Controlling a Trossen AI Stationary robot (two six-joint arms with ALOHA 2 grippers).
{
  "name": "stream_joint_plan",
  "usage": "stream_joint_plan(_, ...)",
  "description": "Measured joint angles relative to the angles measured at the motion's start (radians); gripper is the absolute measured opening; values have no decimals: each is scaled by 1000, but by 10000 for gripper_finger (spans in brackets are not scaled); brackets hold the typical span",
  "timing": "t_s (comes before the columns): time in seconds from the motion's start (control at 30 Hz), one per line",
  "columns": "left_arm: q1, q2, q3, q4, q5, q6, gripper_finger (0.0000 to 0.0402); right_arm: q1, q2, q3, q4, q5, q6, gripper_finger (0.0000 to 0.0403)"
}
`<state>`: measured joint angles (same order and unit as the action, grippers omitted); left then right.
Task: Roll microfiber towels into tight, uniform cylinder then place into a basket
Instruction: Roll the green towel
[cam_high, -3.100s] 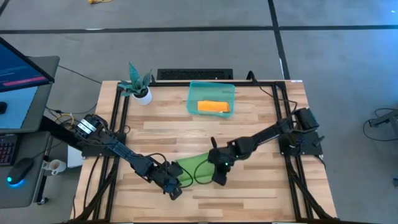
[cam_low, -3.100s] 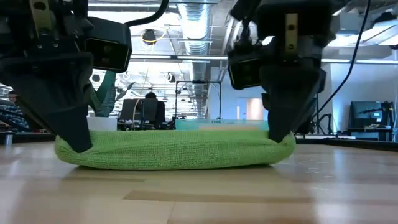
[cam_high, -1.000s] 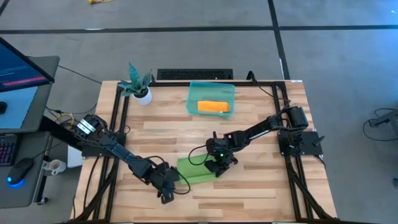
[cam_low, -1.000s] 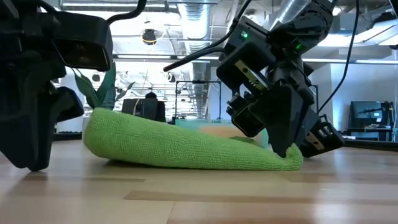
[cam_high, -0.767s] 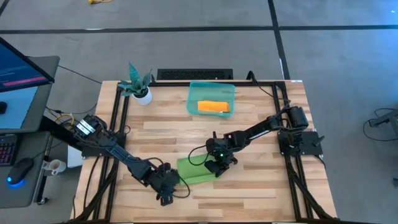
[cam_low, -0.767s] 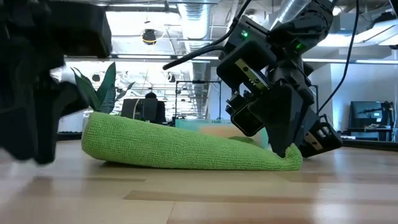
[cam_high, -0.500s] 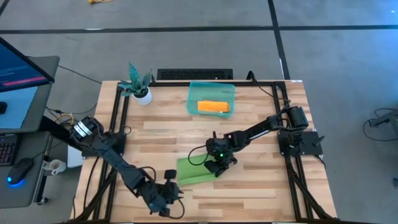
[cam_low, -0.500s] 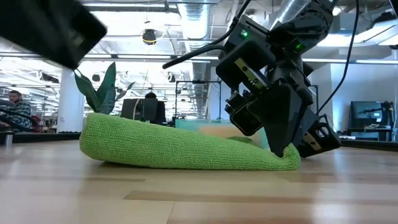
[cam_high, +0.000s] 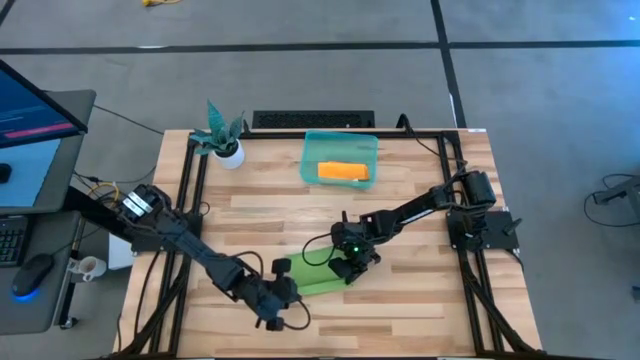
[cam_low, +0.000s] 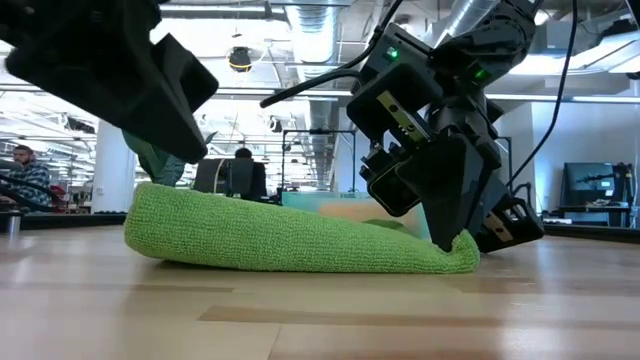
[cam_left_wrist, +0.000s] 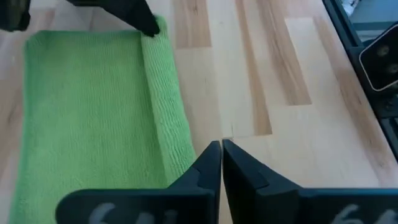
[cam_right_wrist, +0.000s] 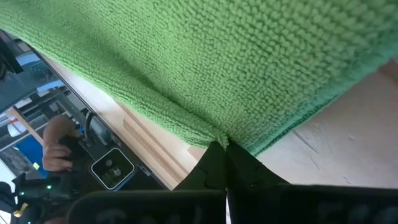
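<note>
Standing here, it's a big open lab space. Floor is grey concrete with dark seams and a stripe running across it, plus a scrap of something yellow near the far edge. The wooden table is pale butcher-block planks inside a black metal frame. A little potted plant in a white pot sits at one back corner. Off to the side there's a monitor lit up blue, with a mouse glowing beneath it. Looking level across the room: exposed silver ductwork and strip lights overhead, white columns, desks with screens, and a person seated far back.
</note>
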<state>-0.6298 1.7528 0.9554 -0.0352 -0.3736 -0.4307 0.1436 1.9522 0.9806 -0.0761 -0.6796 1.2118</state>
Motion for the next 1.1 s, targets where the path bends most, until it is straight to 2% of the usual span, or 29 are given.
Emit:
stream_joint_plan(0.33,52,39,-14,-29,60,-28,0,0,0,0,-1,0,-2,10)
stream_joint_plan(0.53,55,40,-15,-102,-9,-109,0,0,0,0,0,0,-8,8)
stream_joint_plan(0.8,44,116,-10,-118,8,-196,0,0,0,0,10,9,-16,16)
stream_joint_plan(0.97,31,136,-9,-127,-15,-211,0,0,0,1,5,26,-40,31)
stream_joint_plan(1.1,25,135,-9,-151,-25,-230,0,0,-1,1,1,42,-80,58)
